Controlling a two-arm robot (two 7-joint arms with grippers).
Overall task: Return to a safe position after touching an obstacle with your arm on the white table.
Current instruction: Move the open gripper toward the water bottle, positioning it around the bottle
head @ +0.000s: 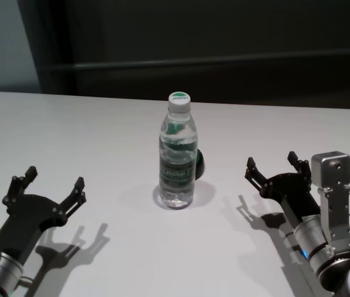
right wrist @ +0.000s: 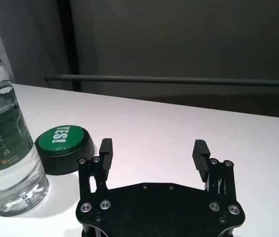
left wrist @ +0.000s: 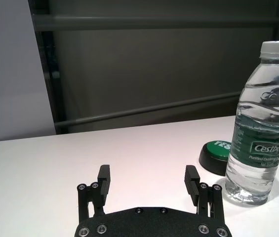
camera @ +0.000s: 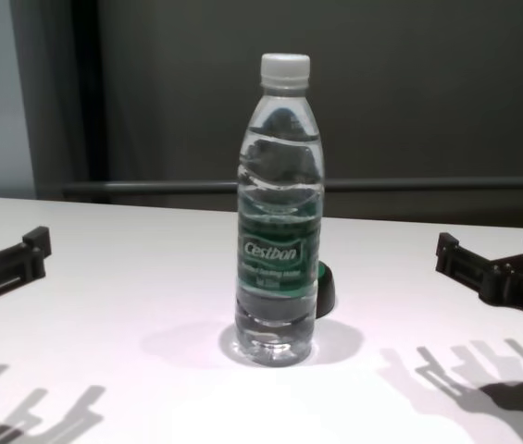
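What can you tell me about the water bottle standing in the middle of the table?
The water bottle is tall, clear plastic with a white screw cap and a green Cestbon label around its middle. It looks nearly full and its cap is on. It stands upright near the middle of the white table, with a black-and-green button just behind it. Neither the left gripper nor the right gripper touches it; both are open, off to either side.

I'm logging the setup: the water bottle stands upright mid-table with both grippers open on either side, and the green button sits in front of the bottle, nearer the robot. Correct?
Not quite. The green button sits behind the water bottle, on its far right side, as the head view shows. The rest holds: bottle upright, left gripper and right gripper open either side.
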